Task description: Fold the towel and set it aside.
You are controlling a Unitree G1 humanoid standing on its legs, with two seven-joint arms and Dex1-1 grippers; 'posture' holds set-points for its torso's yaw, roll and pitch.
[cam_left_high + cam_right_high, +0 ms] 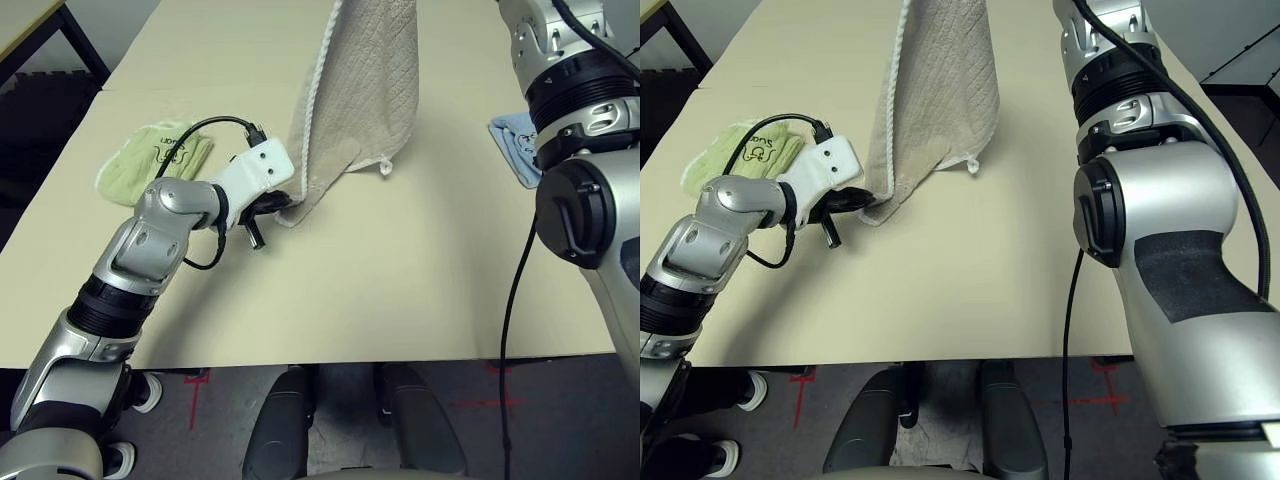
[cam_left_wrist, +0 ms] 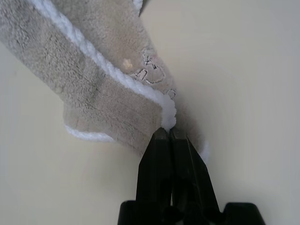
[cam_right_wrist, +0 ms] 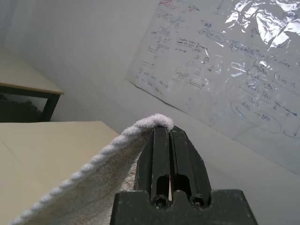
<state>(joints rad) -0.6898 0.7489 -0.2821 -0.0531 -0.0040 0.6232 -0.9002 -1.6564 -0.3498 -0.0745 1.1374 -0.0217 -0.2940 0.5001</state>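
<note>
The beige towel [image 1: 360, 90] with white edge trim hangs over the middle of the table, its lower end resting on the tabletop. My right gripper [image 3: 164, 130] is raised high and shut on the towel's top edge [image 3: 93, 178]. My left gripper [image 2: 168, 132] is down at the table, shut on the towel's lower corner [image 2: 140, 93] next to its embroidered logo. In the head views the left gripper [image 1: 283, 205] meets the towel's bottom left corner.
A folded light green towel [image 1: 150, 160] lies on the table behind my left arm. A light blue towel [image 1: 515, 145] lies at the right, partly behind my right arm. The table's front edge [image 1: 300, 355] runs near my body.
</note>
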